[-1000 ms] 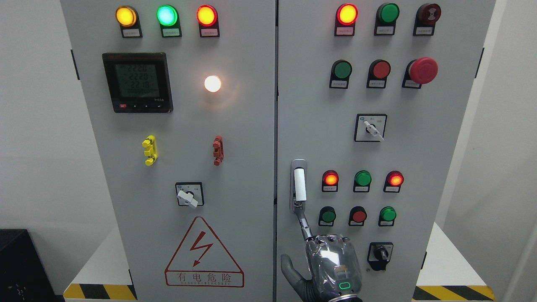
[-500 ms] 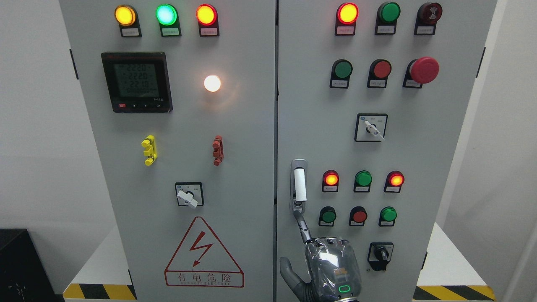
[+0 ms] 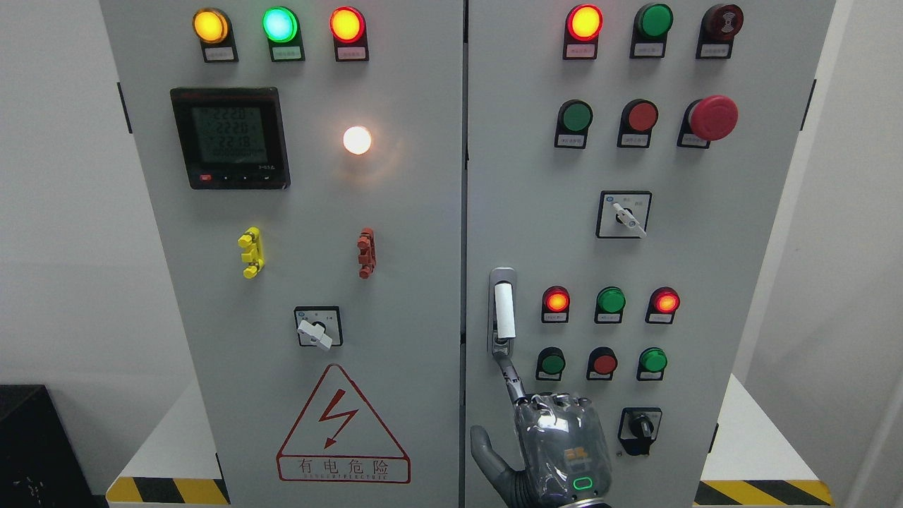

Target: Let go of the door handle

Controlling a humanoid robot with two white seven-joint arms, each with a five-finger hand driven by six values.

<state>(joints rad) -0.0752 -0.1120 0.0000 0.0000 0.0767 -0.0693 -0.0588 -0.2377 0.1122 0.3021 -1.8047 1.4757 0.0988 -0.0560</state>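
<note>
The door handle (image 3: 504,303) is a white vertical lever in a metal frame at the left edge of the cabinet's right door (image 3: 705,247), which stands closed. My right hand (image 3: 554,430) comes up from the bottom edge just below the handle. Its index finger (image 3: 509,372) is stretched up and its tip touches the lower end of the handle frame. The other fingers are curled at the knuckles, the thumb (image 3: 485,451) sticks out to the left, and the hand grasps nothing. The left arm is out of view.
Lit and unlit push buttons (image 3: 610,302) sit right of the handle, and a black rotary switch (image 3: 640,428) is beside my hand. A red emergency button (image 3: 712,117) is higher up. The left door (image 3: 409,212) carries a meter (image 3: 230,137) and a warning triangle (image 3: 343,427).
The hand has barely shifted. The index fingertip stays at the handle's lower end, and the handle and doors have not moved.
</note>
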